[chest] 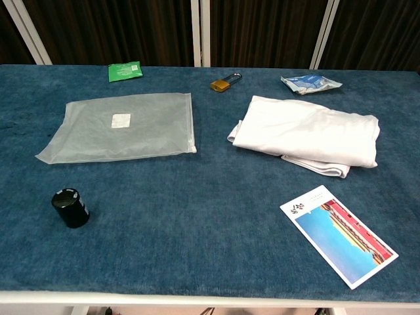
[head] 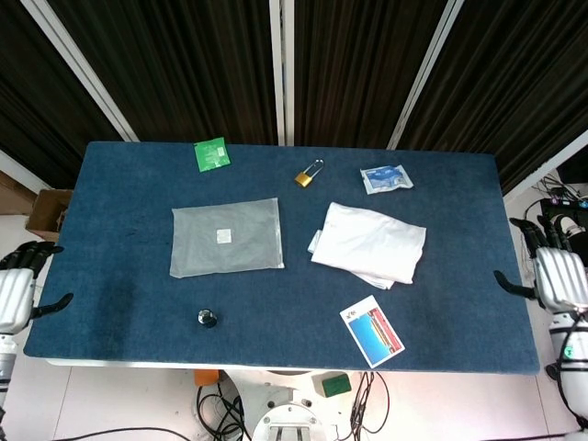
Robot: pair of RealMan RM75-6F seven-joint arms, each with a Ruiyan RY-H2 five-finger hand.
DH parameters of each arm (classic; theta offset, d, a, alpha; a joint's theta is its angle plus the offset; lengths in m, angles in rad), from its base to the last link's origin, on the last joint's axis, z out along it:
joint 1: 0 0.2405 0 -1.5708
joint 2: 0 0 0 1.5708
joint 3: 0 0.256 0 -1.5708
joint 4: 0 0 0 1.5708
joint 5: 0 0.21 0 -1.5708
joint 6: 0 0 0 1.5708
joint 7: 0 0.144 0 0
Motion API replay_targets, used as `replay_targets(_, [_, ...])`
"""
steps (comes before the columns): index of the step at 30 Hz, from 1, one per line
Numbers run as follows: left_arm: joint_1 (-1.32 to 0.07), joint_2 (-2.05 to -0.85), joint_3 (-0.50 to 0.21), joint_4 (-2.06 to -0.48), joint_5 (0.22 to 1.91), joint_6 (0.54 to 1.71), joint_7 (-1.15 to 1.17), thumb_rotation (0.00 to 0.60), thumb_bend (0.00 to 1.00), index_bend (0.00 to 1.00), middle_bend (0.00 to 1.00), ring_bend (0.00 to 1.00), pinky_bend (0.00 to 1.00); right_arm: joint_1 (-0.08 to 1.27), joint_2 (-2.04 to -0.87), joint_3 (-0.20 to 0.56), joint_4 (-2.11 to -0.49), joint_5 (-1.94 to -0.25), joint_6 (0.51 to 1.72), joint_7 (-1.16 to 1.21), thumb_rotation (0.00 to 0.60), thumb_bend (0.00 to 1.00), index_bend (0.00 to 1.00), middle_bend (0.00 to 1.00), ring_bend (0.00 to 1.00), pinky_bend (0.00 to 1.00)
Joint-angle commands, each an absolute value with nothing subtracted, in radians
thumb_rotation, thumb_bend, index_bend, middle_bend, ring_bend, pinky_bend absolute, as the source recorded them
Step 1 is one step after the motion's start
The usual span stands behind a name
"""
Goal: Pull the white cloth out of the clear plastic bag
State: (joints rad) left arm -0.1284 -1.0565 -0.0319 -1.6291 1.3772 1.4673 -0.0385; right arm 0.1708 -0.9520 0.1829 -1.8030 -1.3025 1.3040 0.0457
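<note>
The clear plastic bag (head: 225, 237) (chest: 121, 126) lies flat and empty on the left half of the blue table, a small white label on its top. The folded white cloth (head: 369, 243) (chest: 310, 134) lies apart from it on the right half. In the head view my left hand (head: 18, 289) hangs open beyond the table's left edge, holding nothing. My right hand (head: 555, 276) is open beyond the right edge, also holding nothing. Neither hand shows in the chest view.
A small black cap (head: 207, 318) (chest: 70, 207) stands near the front left. A postcard (head: 371, 331) (chest: 338, 235) lies front right. At the back are a green packet (head: 212, 153) (chest: 125, 71), a brass padlock (head: 308, 174) (chest: 225, 83) and a blue-white wipe packet (head: 386, 178) (chest: 310, 83).
</note>
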Motion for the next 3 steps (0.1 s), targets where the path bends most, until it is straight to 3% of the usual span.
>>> replay_targets(1, [-0.057,-1.027,0.008,-1.667,1.419,1.544,-0.064,0.6,0.15,0.25,0.18,0.12,0.21,0.1,-0.938,0.124,-1.798,-1.369,1.378,0.106,0.6,0.23,0.17,0.18,0.01,0.13])
replay_targets(3, [-0.029,-1.029,0.019,-1.674,1.438,1.581,-0.058,0.6,0.15,0.25,0.18,0.12,0.21,0.078,-0.948,0.106,-1.787,-1.389,1.404,0.123,0.6,0.23,0.17,0.18,0.01,0.12])
